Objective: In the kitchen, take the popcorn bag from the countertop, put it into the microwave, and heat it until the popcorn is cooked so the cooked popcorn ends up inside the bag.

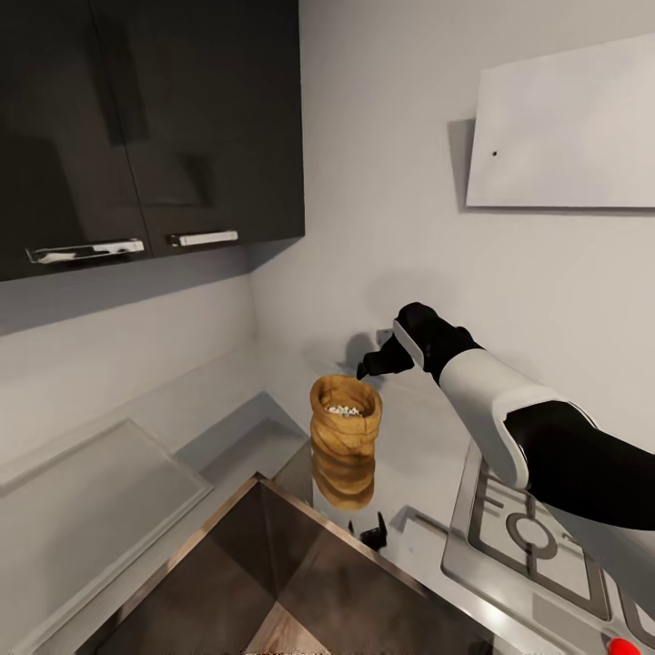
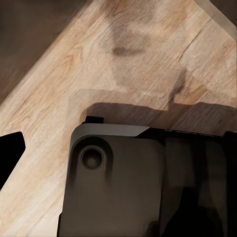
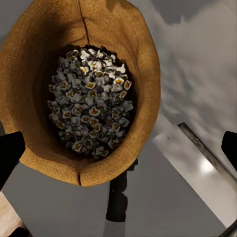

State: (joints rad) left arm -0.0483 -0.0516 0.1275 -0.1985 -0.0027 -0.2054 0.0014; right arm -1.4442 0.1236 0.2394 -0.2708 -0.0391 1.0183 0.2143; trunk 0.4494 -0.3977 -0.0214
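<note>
Landmark for all placings: the popcorn bag (image 1: pixel 345 438).

1. Sink basin (image 1: pixel 273 573), dark steel, nearest the onlooker, just in front of the bag. A small black fitting (image 1: pixel 374 530) stands at its rim, near the bag's foot.
2. Gas hob (image 1: pixel 537 537), silver with grates, beside the bag on the robot's right.
3. Popcorn bag, tan ridged paper with a thick round rim, upright on the glossy grey worktop (image 1: pixel 414 437), which mirrors it. Mouth open; popcorn (image 3: pixel 91 101) heaped inside, white-cream bits with yellow centres.
4. Right pincer (image 1: pixel 371 364), black, on a white-and-black arm reaching in over the hob. It hangs just above and behind the bag's rim, not touching it. In the right wrist view its two dark fingertips (image 3: pixel 9 153) stand wide apart, the open bag mouth between and below them. Nothing held.
5. Left pincer: its wrist view looks down over a dark body at pale wood plank floor (image 2: pixel 98 64); both fingertips show, at the left and right edges, wide apart.
6. Dark wall cabinets (image 1: pixel 146 127) with bar handles, above and beyond the bag; grey-white wall behind.

Step in hand, by judgement: the approach to pick up the bag. Next move calls for lowering the spread fingers around the rim or body, closing gently, and lifting upright so nothing spills.
</note>
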